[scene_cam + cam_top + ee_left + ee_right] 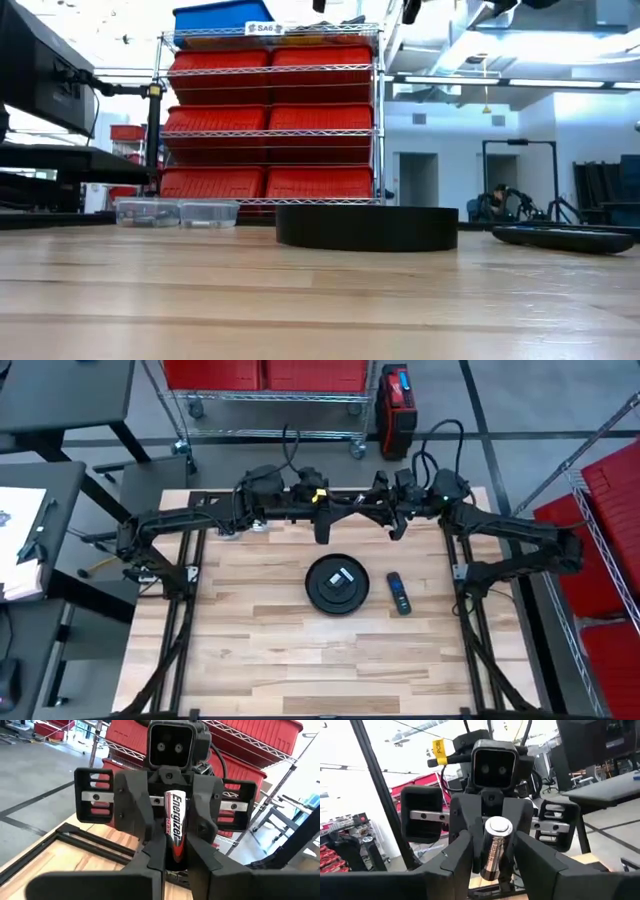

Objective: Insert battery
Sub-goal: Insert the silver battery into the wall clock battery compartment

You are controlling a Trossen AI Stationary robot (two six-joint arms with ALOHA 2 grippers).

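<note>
Both arms meet above the rear of the wooden worktop (300,660). The left tool (492,840) and right tool (175,840) face each other, both clamped on one black-and-silver cylindrical battery (175,827). Below lie a round black dish (337,583) and a dark remote control (399,593).

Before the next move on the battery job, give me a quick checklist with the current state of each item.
1. Energizer battery held in left tool: ok.
2. Same battery held in right tool: ok.
3. Remote flat on table, nothing on it: ok.
4. Remote's battery bay open: cannot tell.
5. Tools above the remote: not ok; both are raised at the table's back.
</note>
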